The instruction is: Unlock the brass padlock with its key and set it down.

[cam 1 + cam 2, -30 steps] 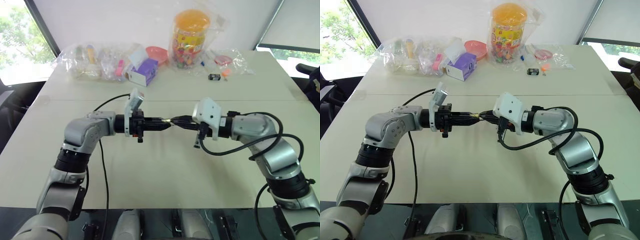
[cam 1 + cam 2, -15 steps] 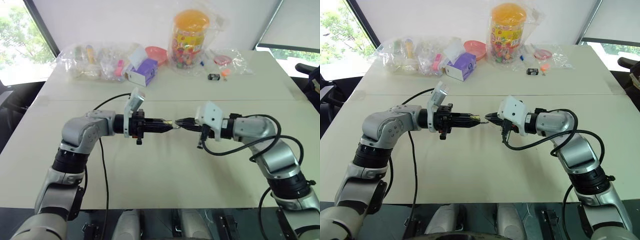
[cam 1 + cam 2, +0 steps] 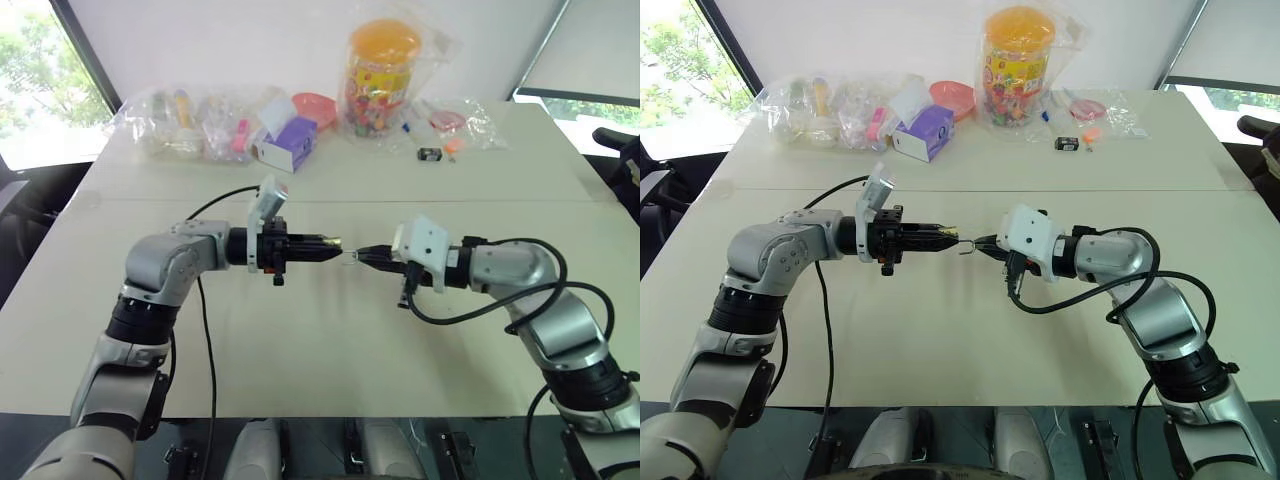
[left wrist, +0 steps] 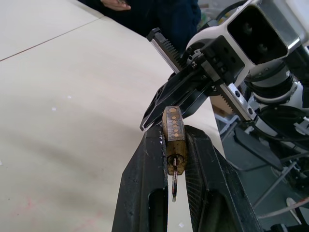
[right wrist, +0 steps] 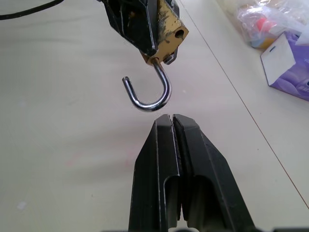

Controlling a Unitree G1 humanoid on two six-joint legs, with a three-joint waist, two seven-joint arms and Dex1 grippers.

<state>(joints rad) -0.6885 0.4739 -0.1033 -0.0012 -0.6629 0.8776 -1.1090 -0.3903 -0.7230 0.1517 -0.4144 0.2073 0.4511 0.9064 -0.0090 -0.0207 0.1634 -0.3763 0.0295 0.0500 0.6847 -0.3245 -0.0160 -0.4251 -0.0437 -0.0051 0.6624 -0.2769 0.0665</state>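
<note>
The left claw (image 4: 174, 159) is clenched on the brass padlock (image 4: 173, 137), gripping the body from both sides between its two black fingers (image 4: 145, 193). The padlock is held in the air above the counter (image 3: 330, 330), between the two arms, with the left claw pointing sideways toward the right one. Its body is a small golden-brass block, scuffed and darkened at the edges, with a row of small round brass pins running down its narrow side. The key (image 4: 174, 186) sticks out of the end facing back into the claw as a thin silvery sliver, lying in the gap between the fingers.

From the other end the silver shackle (image 5: 149, 92) hangs out as an open hook: one leg is seated in the body, the other has swung free and ends in the air, and the round hole it belongs to shows bare on the brass face. The padlock is unlocked.

The right claw (image 5: 171, 118) is clamped shut on nothing, its two finger pads pressed flat together. Its tip points at the shackle and sits just beside the curve of the hook without touching it.

Farther out, along the far edge of the counter, lie clear plastic bags (image 3: 190, 120) of small items, a purple box (image 3: 285, 145), a pink bowl (image 3: 315, 105) and a tall jar with an orange lid (image 3: 382, 75).
</note>
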